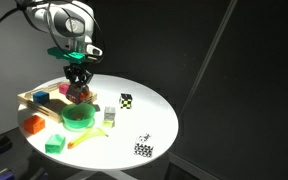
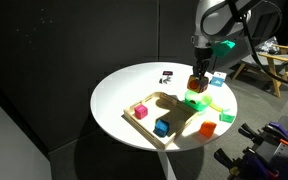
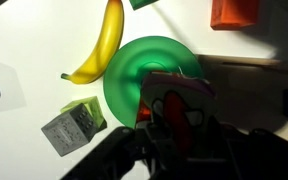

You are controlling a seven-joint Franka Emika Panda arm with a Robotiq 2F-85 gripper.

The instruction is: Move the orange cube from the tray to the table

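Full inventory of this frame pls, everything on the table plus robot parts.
table: 1, white, round
tray: 1, light wood, on the table
pink cube: 1, pink, in the tray
blue cube: 1, blue, in the tray
green bowl: 1, green, beside the tray
banana: 1, yellow, beside the bowl
grey and yellow-green cubes: 2, stacked, beside the bowl
orange block: 1, orange, near the tray
green block: 1, green, near the table edge
checkered cubes: 2, one black-and-white, one black-and-yellow-green, apart from the rest
orange cube: 1, orange-red, held over the bowl's edge
gripper: 1, dark, jaws shut on the orange cube
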